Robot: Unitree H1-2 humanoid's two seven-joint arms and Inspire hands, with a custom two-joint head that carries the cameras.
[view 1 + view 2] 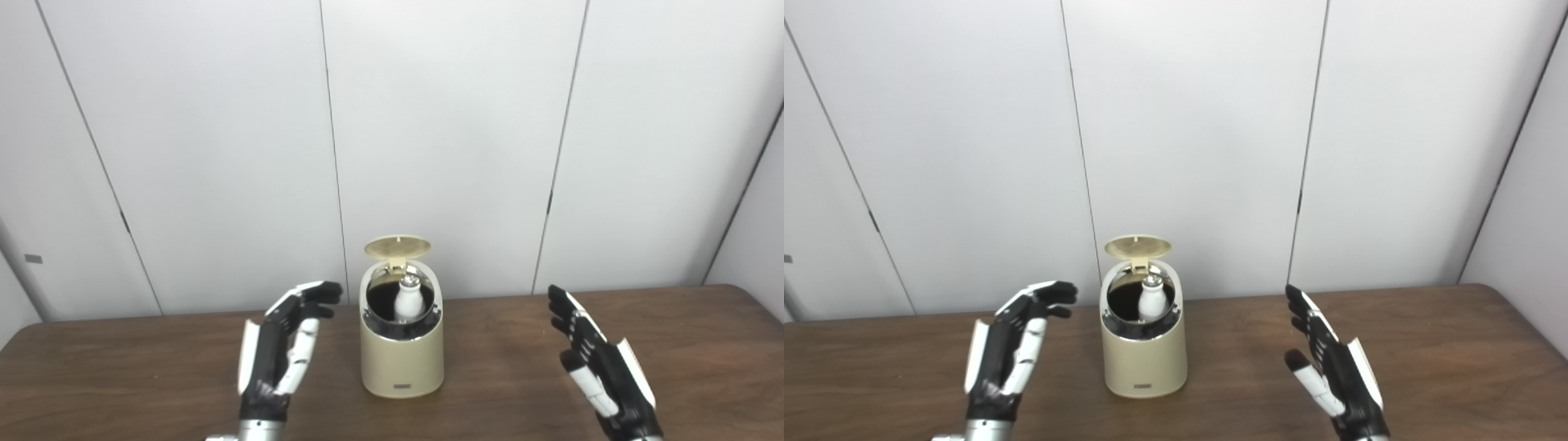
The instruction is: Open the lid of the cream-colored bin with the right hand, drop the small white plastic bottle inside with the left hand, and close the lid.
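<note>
Cream-colored bin (401, 358) sits upright at table (122, 380) centre, near the back edge. Lid (397, 247) is flipped up on its hinge at the bin's 12 o'clock and stands open above the mouth. Small white plastic bottle (408, 298) is inside the bin, upright, cap end up, leaning toward the 12 o'clock wall of the dark interior.

Left hand (282, 349) hovers at the bin's 9 o'clock, just beside it, not touching: fingers close together and loosely curled toward the bin, holding nothing. Right hand (597, 364) is at the bin's 3 o'clock, well apart, palm facing the bin, fingers extended and spread wide, empty. Both hands are above the tabletop.
</note>
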